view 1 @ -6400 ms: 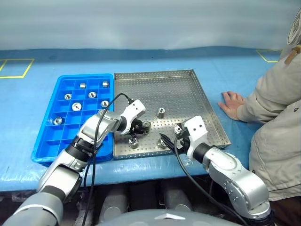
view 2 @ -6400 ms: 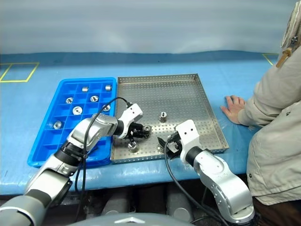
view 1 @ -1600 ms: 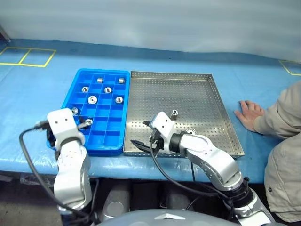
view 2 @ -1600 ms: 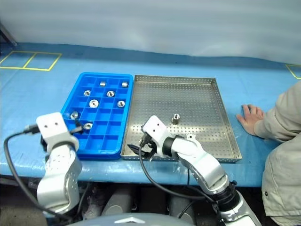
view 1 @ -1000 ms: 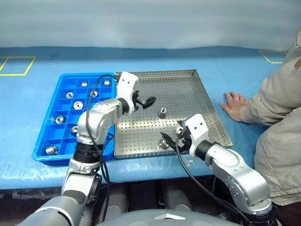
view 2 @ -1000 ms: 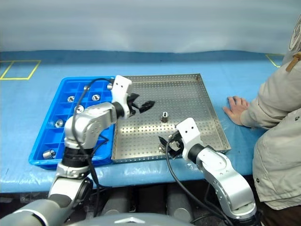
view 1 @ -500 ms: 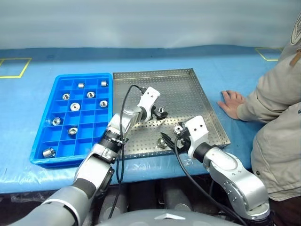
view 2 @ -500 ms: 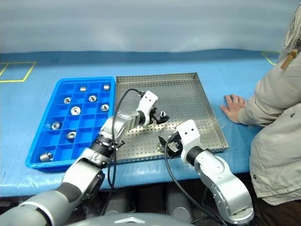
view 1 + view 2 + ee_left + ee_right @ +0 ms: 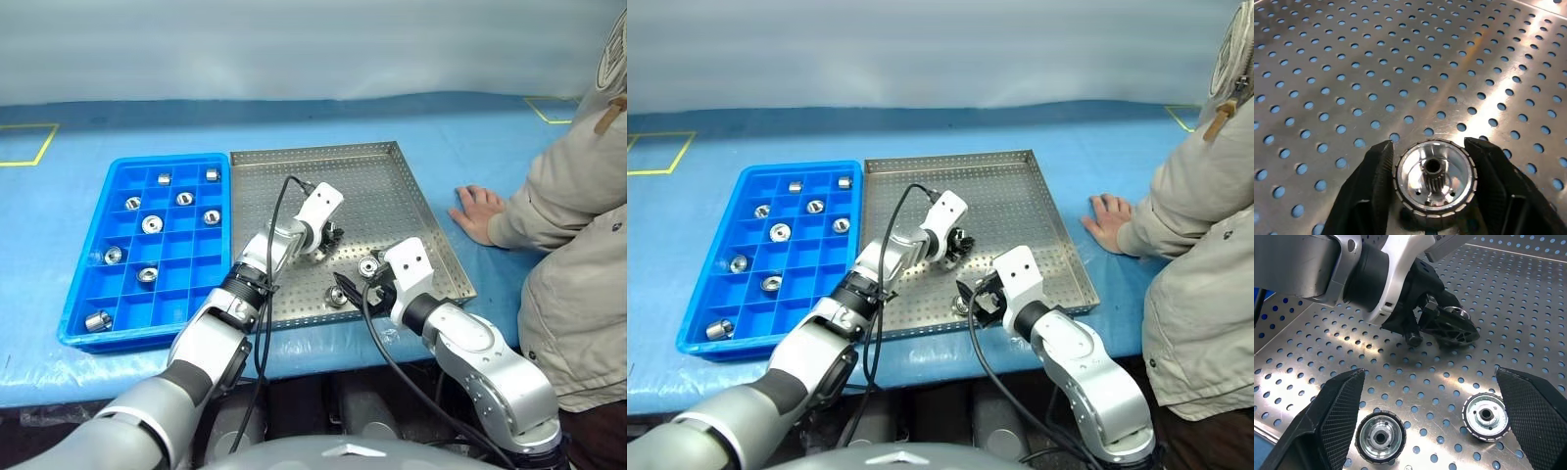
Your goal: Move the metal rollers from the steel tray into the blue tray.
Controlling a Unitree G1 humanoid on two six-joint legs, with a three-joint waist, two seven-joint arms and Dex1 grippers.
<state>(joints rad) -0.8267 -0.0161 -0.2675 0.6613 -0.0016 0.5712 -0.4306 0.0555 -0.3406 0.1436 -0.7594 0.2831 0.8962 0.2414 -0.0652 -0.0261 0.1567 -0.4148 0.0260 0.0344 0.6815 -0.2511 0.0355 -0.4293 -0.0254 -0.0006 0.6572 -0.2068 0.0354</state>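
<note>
left gripper [image 9: 1432, 183] jaws clamp a roller [image 9: 1433, 181] in the steel tray [image 9: 382, 186].

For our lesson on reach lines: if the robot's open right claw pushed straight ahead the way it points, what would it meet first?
Probably the two loose metal rollers on the steel tray, just ahead of the right claw; beyond them sits the left claw, shut on a third roller.

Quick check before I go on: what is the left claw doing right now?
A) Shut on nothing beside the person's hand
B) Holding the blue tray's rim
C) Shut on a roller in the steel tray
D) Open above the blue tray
C: in the left wrist view the left claw has a black finger pressed on each side of a metal roller, which sits on the perforated floor of the steel tray.
</note>
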